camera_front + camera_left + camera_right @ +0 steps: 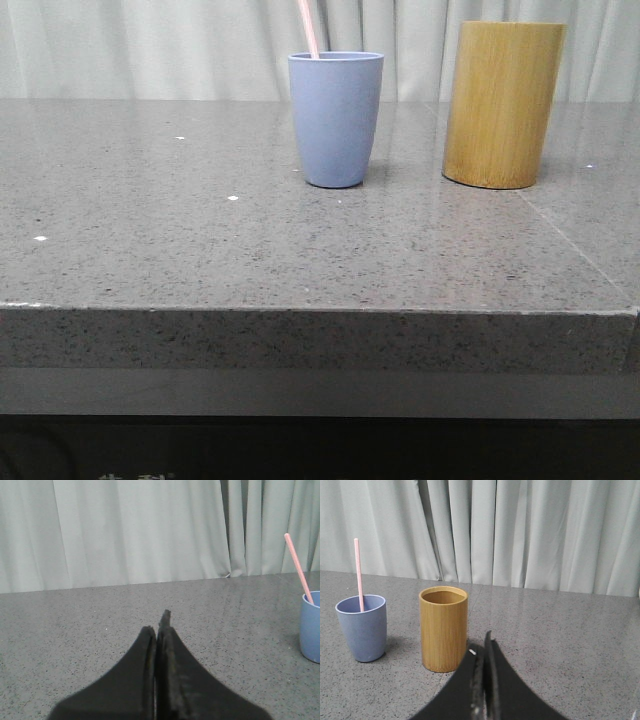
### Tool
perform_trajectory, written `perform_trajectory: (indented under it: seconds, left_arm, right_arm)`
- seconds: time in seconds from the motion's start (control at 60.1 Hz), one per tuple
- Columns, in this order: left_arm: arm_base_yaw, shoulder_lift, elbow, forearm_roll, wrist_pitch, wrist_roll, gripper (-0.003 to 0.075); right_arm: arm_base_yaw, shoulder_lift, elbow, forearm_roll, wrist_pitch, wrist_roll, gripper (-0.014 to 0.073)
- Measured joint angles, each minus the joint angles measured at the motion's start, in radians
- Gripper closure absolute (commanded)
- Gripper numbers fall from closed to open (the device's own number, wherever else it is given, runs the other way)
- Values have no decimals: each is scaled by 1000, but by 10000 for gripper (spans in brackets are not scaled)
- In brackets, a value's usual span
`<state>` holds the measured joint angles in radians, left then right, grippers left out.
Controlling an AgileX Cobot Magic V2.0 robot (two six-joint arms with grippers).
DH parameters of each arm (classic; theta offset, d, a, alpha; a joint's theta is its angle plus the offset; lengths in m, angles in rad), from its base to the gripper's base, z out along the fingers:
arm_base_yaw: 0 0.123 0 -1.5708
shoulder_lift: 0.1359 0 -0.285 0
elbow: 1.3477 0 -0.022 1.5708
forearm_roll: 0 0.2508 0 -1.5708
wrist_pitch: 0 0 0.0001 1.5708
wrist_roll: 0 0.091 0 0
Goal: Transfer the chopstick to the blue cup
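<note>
The blue cup stands upright on the grey stone table, near the middle toward the back. A pale pink chopstick stands inside it, leaning left, its upper end above the rim. In the left wrist view the blue cup sits at the frame's edge with the chopstick rising from it; my left gripper is shut and empty, well apart from the cup. In the right wrist view the blue cup and chopstick stand to the left of the bamboo cylinder; my right gripper is shut with nothing in it.
A taller yellow-brown bamboo cylinder stands upright to the right of the blue cup, and is seen empty as the bamboo cylinder close in front of my right gripper. Pale curtains hang behind the table. Its front edge is near the camera.
</note>
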<state>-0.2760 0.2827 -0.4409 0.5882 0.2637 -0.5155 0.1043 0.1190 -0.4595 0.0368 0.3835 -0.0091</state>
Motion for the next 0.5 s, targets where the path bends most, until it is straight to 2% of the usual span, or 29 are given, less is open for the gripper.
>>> perform_trajectory:
  seconds: [0.1,0.283,0.366,0.499]
  left_arm:
    - [1,0,2,-84,0,63,739]
    - [23,-10,4,-486,0,478,739]
    - [38,-15,7,-550,0,544,739]
    - [95,-83,61,-574,-10,566,739]
  right_arm:
    - [0,0,0,0,0,0,661]
    - [-2,0,0,0,0,0,661]
    - [-2,0,0,0,0,0,661]
    - [-2,0,0,0,0,0,661]
